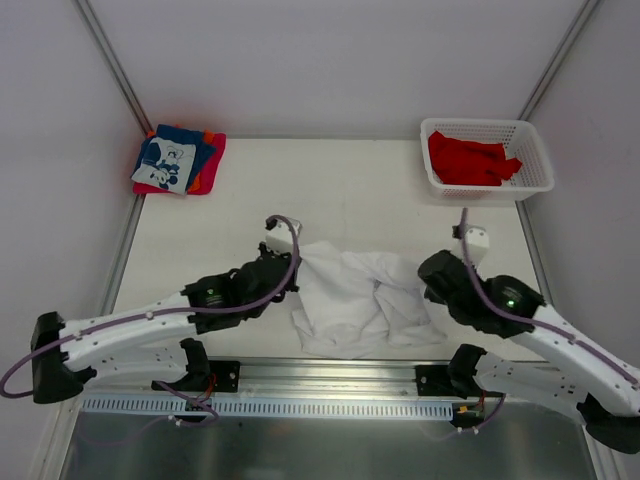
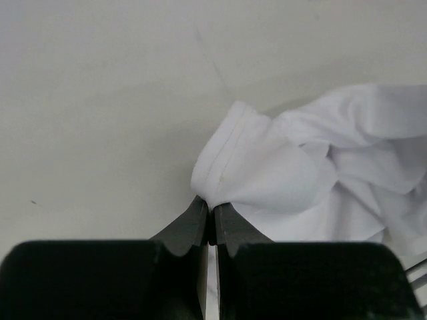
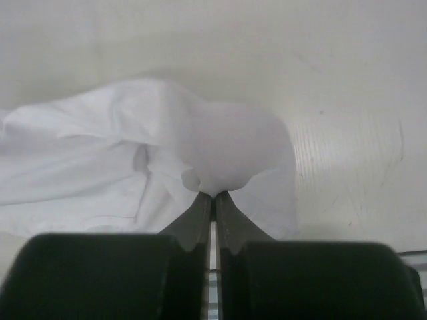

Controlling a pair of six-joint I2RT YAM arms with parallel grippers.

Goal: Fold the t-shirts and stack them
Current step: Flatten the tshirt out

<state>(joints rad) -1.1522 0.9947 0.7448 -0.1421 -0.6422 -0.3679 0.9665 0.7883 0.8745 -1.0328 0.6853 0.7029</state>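
My left gripper (image 2: 209,215) pinches the white t-shirt (image 1: 360,295) by its hemmed edge; my right gripper (image 3: 213,200) pinches its opposite side. It hangs crumpled at lower centre. The folded t-shirts (image 1: 178,162) sit upper left, their white print too small to read.

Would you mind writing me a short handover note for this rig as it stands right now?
Left hand: shut on a hemmed edge of the white t-shirt, at its left side.
Right hand: shut on the same shirt's right side.
The shirt hangs crumpled between the arms, not yet folded.
Done: folded stack at the far left corner, a blue shirt with white print on top.
Left: fold the white one, add it to the stack, then do the red shirts heaped in the basket at far right.
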